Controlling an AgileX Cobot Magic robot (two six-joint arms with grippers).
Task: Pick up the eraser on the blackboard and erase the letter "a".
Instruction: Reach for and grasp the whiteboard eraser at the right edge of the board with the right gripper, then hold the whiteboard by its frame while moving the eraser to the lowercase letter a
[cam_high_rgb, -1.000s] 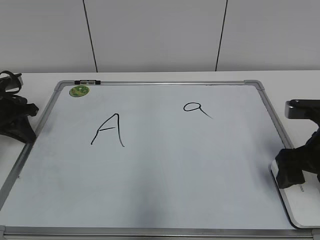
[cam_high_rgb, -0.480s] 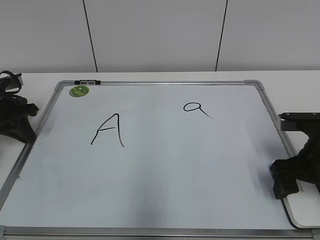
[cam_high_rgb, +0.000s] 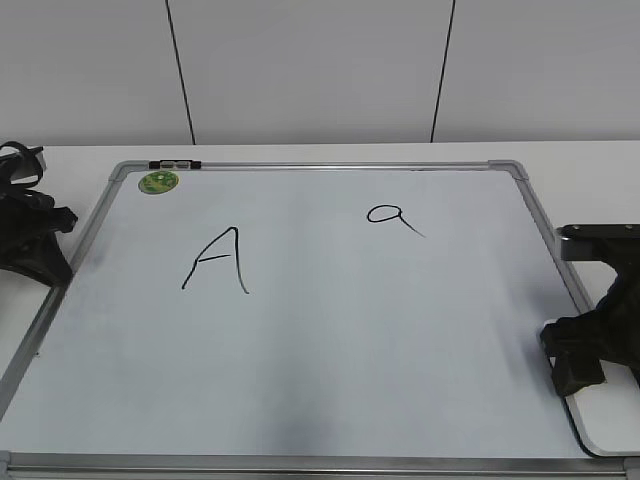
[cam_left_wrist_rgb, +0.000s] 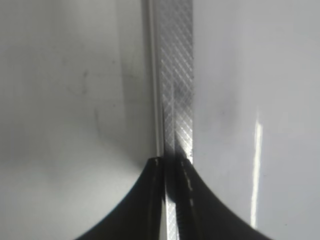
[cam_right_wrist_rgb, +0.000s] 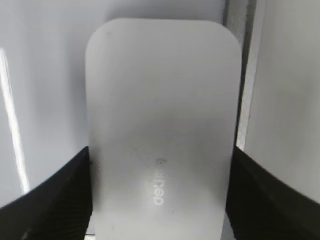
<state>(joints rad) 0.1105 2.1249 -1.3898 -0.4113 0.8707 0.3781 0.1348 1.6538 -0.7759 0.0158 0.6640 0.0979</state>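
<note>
Right claw (cam_right_wrist_rgb: 160, 200): black fingers (cam_right_wrist_rgb: 55, 195) pressed against both long sides of the flat white rounded plastic eraser (cam_right_wrist_rgb: 162, 125), pinching it at the near right corner of the large white silver-framed blackboard (cam_high_rgb: 330, 330). Small handwritten letter "a" (cam_high_rgb: 392, 218): far right area, well apart. Left claw (cam_left_wrist_rgb: 170, 200): pressed together over the board's left frame, above white bench (cam_high_rgb: 600, 170).

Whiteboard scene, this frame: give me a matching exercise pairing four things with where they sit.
Things:
1. green sticker
2. capital A
3. small a
4. eraser

Places:
A. right edge of the board, between the right gripper's fingers
B. board's far left corner
C. left half of the board
D. right half, farther back

Pairs: 1-B, 2-C, 3-D, 4-A
</note>
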